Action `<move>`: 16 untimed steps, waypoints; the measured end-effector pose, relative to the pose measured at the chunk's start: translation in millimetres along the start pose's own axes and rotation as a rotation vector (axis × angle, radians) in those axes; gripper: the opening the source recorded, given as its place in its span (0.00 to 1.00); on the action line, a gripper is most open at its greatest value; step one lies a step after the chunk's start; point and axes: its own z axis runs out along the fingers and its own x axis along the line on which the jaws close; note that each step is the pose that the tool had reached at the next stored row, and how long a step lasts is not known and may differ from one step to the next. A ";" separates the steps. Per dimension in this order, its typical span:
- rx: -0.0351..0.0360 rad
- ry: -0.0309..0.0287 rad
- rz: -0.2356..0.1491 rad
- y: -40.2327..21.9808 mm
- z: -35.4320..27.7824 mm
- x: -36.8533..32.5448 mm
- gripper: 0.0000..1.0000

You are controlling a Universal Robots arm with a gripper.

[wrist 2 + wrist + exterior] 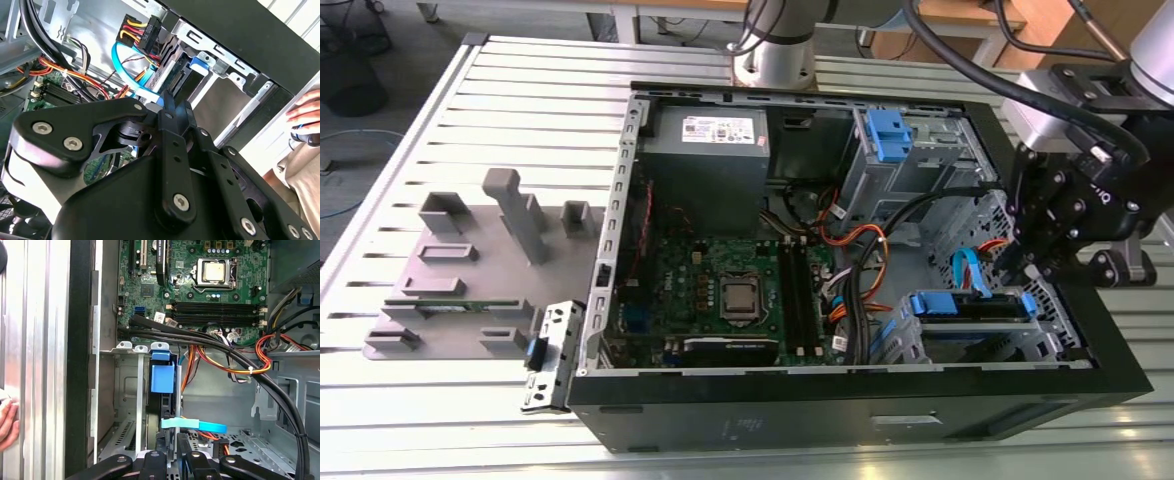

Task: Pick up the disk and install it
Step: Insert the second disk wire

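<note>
The disk (967, 305), with its blue plastic carrier, lies in the drive bay at the case's front corner on the exterior view's right. In the first wrist view it shows edge-on (168, 405) under its blue tab (162, 377), between metal bay rails. My gripper (1017, 268) hangs just above that bay, inside the case. In both wrist views its black fingers stand close together, slightly open, with the tips (172, 436) (176, 106) right behind the disk's near end (172, 75). A light blue data cable (195, 425) crosses between tips and disk. Whether the tips touch the disk is hidden.
The open black computer case (854, 400) lies on a slatted metal table. Inside are the motherboard (734, 290), a grey power-supply box (707, 150), thick black cables (240, 360) and a second blue carrier (887, 135). A grey fixture (467, 270) stands left. A person's hand (305, 117) rests beside the case.
</note>
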 end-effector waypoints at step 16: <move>0.0000 -0.0004 0.000 0.0 0.5 -4.3 0.23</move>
